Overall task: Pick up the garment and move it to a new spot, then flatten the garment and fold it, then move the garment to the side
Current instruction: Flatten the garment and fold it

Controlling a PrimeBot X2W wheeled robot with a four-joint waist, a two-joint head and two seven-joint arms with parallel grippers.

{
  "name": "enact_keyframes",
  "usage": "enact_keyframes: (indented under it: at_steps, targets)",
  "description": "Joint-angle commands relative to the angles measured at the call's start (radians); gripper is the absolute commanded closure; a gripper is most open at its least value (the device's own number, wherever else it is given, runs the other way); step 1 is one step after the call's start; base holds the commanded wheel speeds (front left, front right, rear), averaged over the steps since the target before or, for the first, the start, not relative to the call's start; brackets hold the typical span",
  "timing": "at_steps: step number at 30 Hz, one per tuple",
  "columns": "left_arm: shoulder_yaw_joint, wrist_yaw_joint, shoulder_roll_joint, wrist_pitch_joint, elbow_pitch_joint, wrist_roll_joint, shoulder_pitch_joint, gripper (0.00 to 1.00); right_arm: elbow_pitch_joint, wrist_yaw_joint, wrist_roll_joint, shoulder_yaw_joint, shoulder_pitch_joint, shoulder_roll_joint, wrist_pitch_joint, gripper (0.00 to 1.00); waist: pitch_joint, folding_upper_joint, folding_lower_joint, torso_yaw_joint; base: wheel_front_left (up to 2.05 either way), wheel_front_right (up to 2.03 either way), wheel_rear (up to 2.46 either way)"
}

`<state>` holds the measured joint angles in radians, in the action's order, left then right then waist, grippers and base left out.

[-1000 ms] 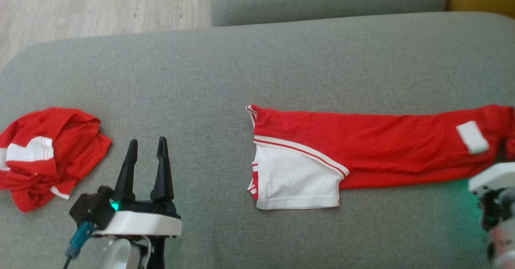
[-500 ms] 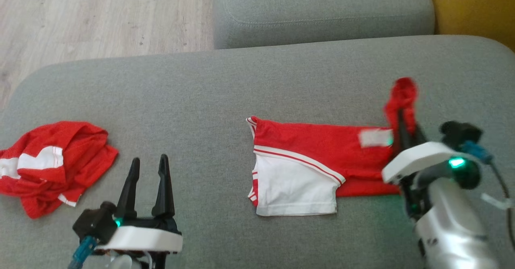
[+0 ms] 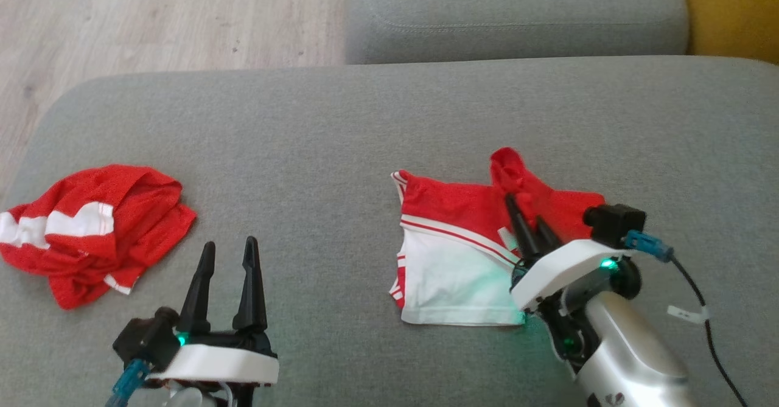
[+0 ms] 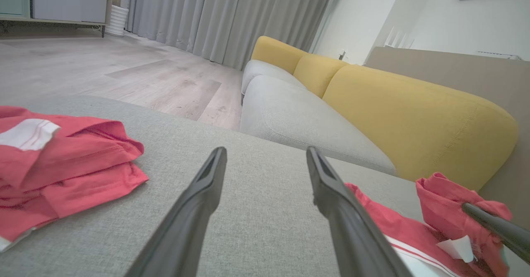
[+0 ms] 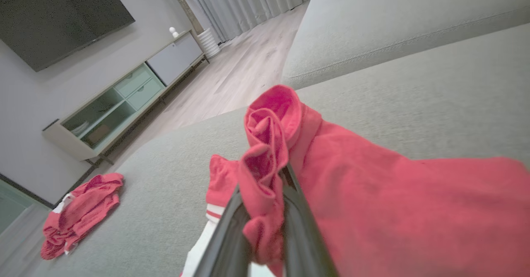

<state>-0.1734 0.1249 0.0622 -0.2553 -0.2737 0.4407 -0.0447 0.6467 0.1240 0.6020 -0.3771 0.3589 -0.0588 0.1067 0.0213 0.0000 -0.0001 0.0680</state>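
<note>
Head view: the tips of my right gripper (image 3: 522, 207) were buried in the gathered red fold of the garment (image 3: 450, 255), and my fingers (image 3: 519, 230) covered part of its white label (image 3: 504, 236). The crumpled red heap (image 3: 91, 230) ran off the left edge. Right wrist view: the garment passed beyond the right and bottom edges; the small white object (image 5: 173, 31) on the cabinet (image 5: 174, 59) was too small to identify.
</note>
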Motion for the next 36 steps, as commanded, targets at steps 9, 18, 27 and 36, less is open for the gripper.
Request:
enact_keyframes:
  at_steps: [9,18,27,36]
  targets:
    - [0.022,0.006,-0.003,-0.006,0.032,0.000,-0.062,0.00,-0.008,0.007,0.123,-0.171,0.048,0.008,0.032,1.00,0.026,0.0000,0.0001,0.046,0.00,0.00,0.00]
    - [0.016,0.006,-0.007,-0.006,0.030,-0.002,-0.069,0.00,0.088,0.007,0.130,-0.291,0.097,0.008,0.085,1.00,0.045,0.0000,0.0001,0.072,0.00,0.00,0.00]
    - [0.018,0.006,-0.009,-0.006,0.036,-0.003,-0.074,0.00,0.089,0.007,0.175,-0.412,0.094,0.008,0.094,0.00,0.060,0.0000,0.0001,0.077,0.00,0.00,0.00]
    - [0.022,0.006,-0.011,-0.006,0.044,0.000,-0.072,0.00,-0.002,0.007,0.254,-0.556,0.128,0.009,0.084,0.00,0.053,0.0000,0.0001,0.049,0.00,0.00,0.00]
